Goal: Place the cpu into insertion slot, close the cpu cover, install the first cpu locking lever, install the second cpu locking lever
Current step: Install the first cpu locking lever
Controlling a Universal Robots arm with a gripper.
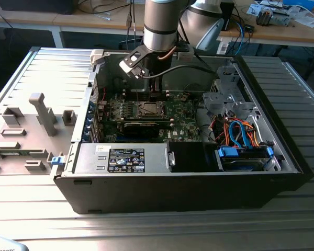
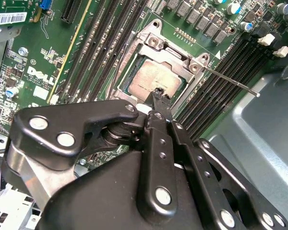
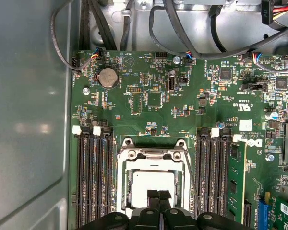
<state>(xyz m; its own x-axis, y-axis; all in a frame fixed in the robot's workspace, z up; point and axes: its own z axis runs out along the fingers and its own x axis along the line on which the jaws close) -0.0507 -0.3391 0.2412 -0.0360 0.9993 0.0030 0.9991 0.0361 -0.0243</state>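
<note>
CPU [image 2: 150, 79] sits in the insertion slot [image 1: 148, 109], with the cpu cover [image 2: 197, 64] lying flat around it. Gripper [image 2: 158, 94] fingertips are pressed together, empty, at the CPU's edge.

This is a robotics lab or electronics workshop. An opened desktop computer case [image 1: 183, 151] lies on its side on a ribbed metal table [image 1: 162, 230], with its green motherboard [image 3: 153, 100] and bundled cables [image 1: 239, 130] laid bare. A robot arm [image 1: 159, 23] reaches down into the case with its gripper [image 3: 158, 195] over the board. Behind the case stand wooden workbenches [image 1: 295, 34] cluttered with loose parts [image 1: 272, 16], and just beside the case, at the exterior view's left, sits a grey fixture plate [image 1: 21, 141] with upright blocks.
</note>
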